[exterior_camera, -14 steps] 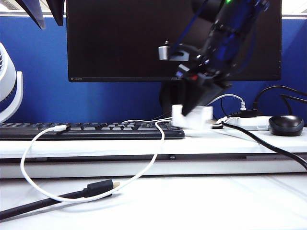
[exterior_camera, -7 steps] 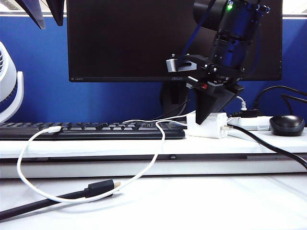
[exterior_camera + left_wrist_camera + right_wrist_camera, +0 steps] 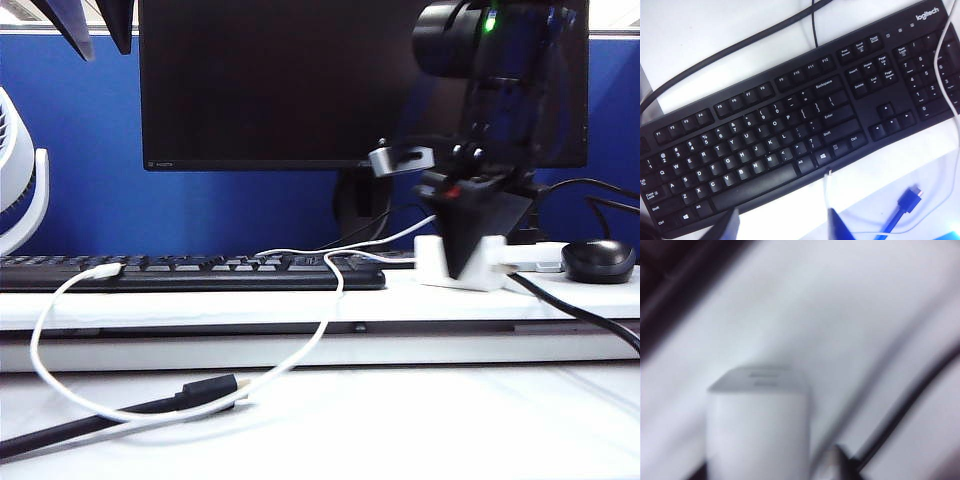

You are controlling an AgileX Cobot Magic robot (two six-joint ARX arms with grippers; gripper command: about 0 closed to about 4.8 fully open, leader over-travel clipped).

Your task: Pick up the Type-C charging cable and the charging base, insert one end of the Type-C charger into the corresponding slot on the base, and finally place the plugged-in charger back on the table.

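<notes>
charging base (image 3: 460,263) white | Type-C charging cable (image 3: 320,335) white | keyboard (image 3: 790,130) black

Black right arm (image 3: 500,60), green light, silver bracket

A black keyboard (image 3: 190,272) lies along the raised ledge at the back of the desk, towards its left end, lettered Logitech at one corner in the left wrist view. Behind it stands a dark monitor (image 3: 300,80) against a blue partition (image 3: 250,210). A black mouse (image 3: 598,261) sits at the ledge's right end, just beside a white power strip (image 3: 538,257). A white fan (image 3: 20,190) shows at the left edge. On the lower desk near the front left corner lies a thick black cable with a gold-tipped plug (image 3: 205,392).
</notes>
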